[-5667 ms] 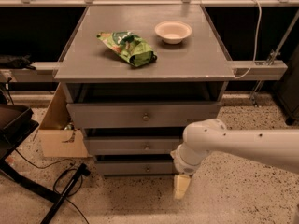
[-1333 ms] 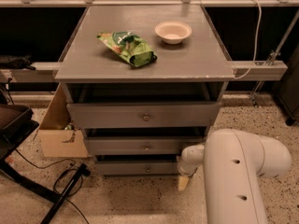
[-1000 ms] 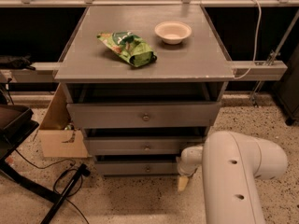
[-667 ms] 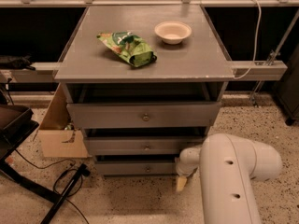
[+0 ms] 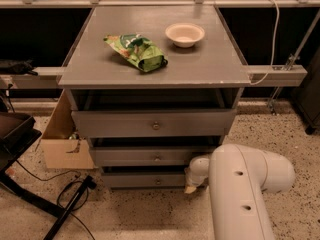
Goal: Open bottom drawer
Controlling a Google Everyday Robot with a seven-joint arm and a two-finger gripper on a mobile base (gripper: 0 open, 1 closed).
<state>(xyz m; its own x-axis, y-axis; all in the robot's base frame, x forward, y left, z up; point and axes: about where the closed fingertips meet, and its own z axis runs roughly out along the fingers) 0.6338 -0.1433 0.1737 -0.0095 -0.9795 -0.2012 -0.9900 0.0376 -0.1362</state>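
Status: bottom drawer [image 5: 131,180] looks shut, knob [image 5: 158,182] untouched. Gripper [image 5: 192,185] sits low by its right end; grip state cannot be told. Whole pull remains.

arm [image 5: 247,184]: cut off by lower edge.
bottom drawer [image 5: 140,180]: right end hidden behind arm, inside lost in shadow.
gripper [image 5: 191,186]: low at bottom drawer's right end, mostly hidden by arm.
cardboard box [image 5: 60,146]: partly hidden behind table [image 5: 150,71].
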